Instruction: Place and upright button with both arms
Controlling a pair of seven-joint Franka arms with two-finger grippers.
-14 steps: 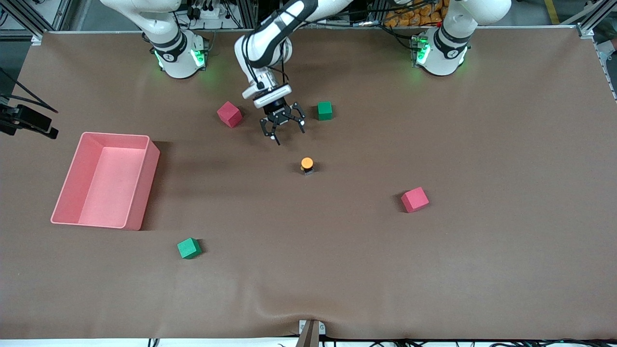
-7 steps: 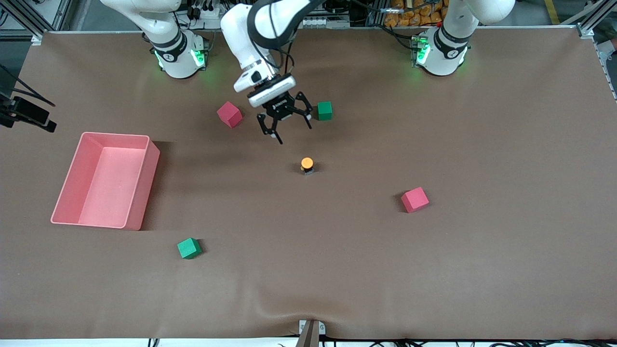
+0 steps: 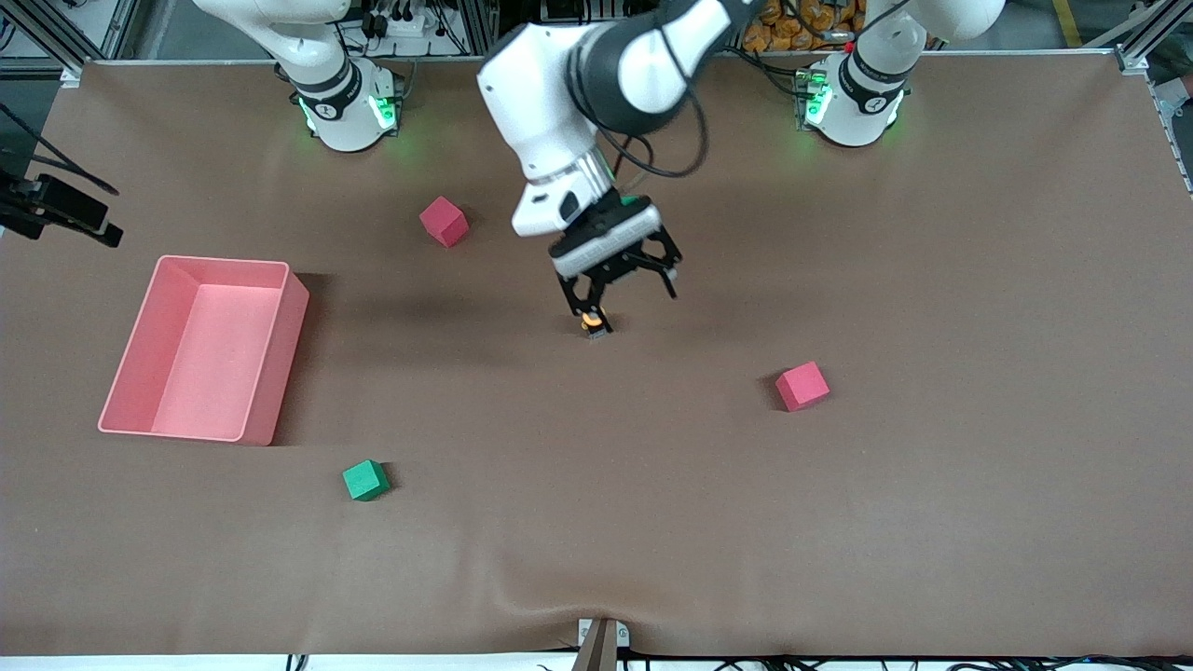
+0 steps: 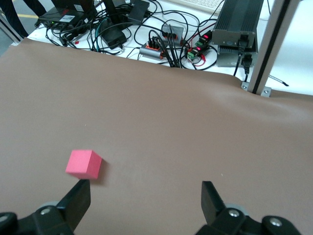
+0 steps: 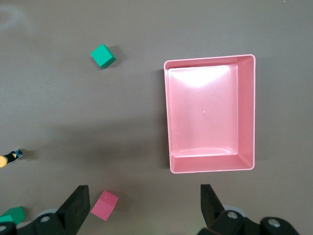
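Button (image 3: 591, 320), with its orange cap, stood on the brown table (image 3: 932, 513) about the middle, and it was partly covered in the front view by one finger of the left gripper (image 3: 637, 309). This finger did not touch it, but I could not tell if the button stood upright. The left arm (image 3: 596, 84) reached from its base across the table, and its gripper hung high over the table with the jaws spread wide and nothing between them. In the left wrist view the same gripper (image 4: 144, 190) showed two fingers far apart.

The right gripper (image 5: 143, 192) showed at the left edge of the front view. Its own camera looked down on the table from high up, and its jaws were wide too and held nothing. There the button (image 5: 6, 159) appeared at the edge.

From the button toward the right arm's end of the table lay the pink bin (image 3: 280, 373). One red cube (image 3: 444, 221) lay farther from the front camera than the button, toward the same end. The other red cube (image 3: 802, 386) lay nearer than the button, toward the left arm's end. A green cube (image 3: 364, 480) lay nearer than the button, toward the right arm's end, well apart from it.
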